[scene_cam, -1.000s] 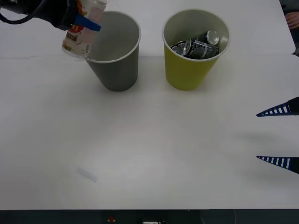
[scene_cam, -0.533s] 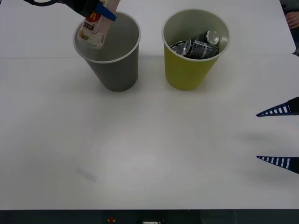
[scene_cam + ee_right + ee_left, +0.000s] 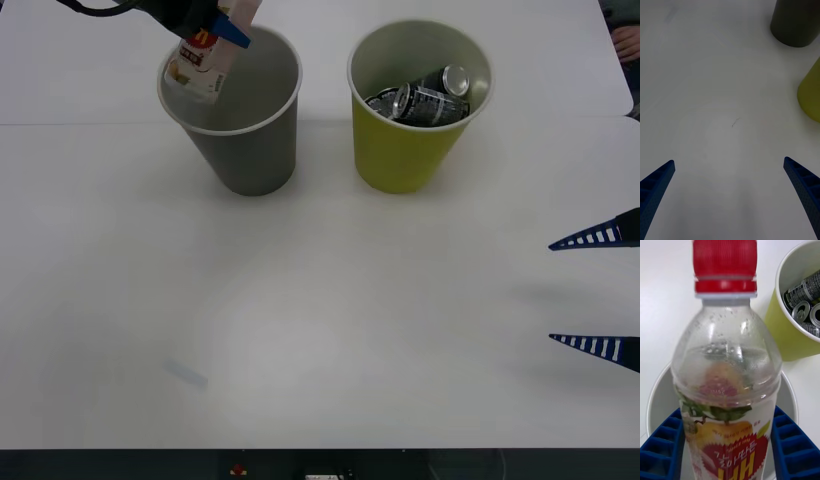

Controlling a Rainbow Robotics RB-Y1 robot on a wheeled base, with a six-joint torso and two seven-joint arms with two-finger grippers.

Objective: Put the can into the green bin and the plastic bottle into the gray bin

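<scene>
My left gripper (image 3: 215, 30) is opening around the plastic bottle (image 3: 203, 60), a clear bottle with a red cap (image 3: 724, 266) and a white-and-red label, tilted over the far left rim of the gray bin (image 3: 245, 150). In the left wrist view the bottle (image 3: 728, 390) sits between the blue fingers (image 3: 662, 448), above the gray bin's pale inside (image 3: 658, 405). The green bin (image 3: 405, 150) stands to the right of the gray one with cans (image 3: 425, 97) lying inside it. My right gripper (image 3: 597, 292) hangs open at the table's right edge, apart from everything.
The white table (image 3: 320, 320) spreads wide and bare in front of the two bins. In the right wrist view the gray bin (image 3: 795, 22) and the green bin (image 3: 811, 95) stand beyond the open fingers. A person's hand (image 3: 628, 40) rests at the far right edge.
The left gripper carried the bottle from beside the gray bin's left rim to the right and farther back, over the bin's mouth. In the last half second it barely moved. The right arm stayed still.
</scene>
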